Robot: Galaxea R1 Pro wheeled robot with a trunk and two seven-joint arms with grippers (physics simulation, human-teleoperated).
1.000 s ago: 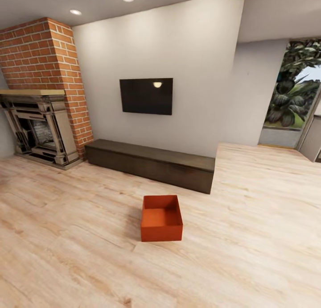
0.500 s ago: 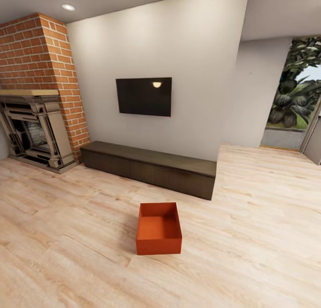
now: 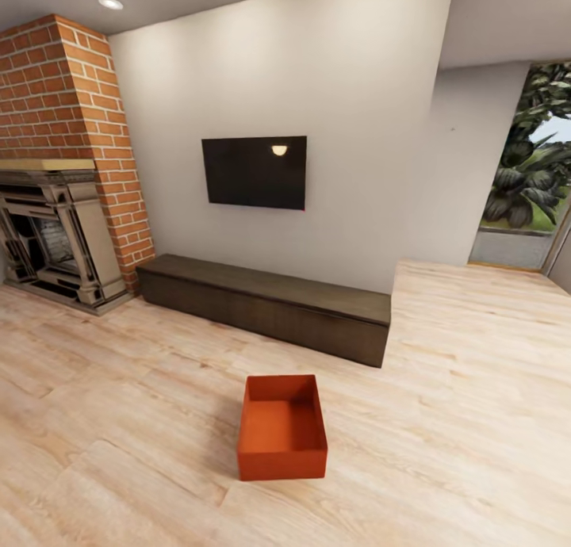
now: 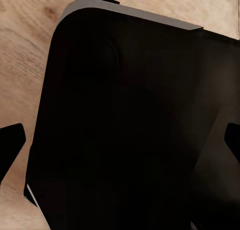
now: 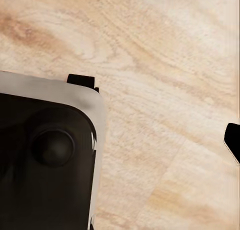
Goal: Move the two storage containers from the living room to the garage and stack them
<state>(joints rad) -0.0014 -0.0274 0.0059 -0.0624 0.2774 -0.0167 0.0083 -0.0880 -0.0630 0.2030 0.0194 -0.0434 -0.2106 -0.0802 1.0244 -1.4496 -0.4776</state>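
Right now 1 bin [image 3: 282, 428] is sitting upright mid-floor [image 3: 444, 420], near the bench [image 3: 270, 307]; I can't tell either gripper's state.

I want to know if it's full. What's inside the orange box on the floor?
Nothing that can be seen. The orange box has no lid, and its inside shows bare orange walls and bottom. The near front wall hides a strip of the bottom just behind it. It sits on the wood floor.

One bin [image 3: 282, 430] sits on the wood floor [image 3: 444, 420]. Along the walls there is one TV [image 3: 254, 172], one bench [image 3: 266, 307], one fireplace [image 3: 54, 238] and one window [image 3: 527, 166]. One ceiling light [image 3: 110, 3] shows whole overhead.
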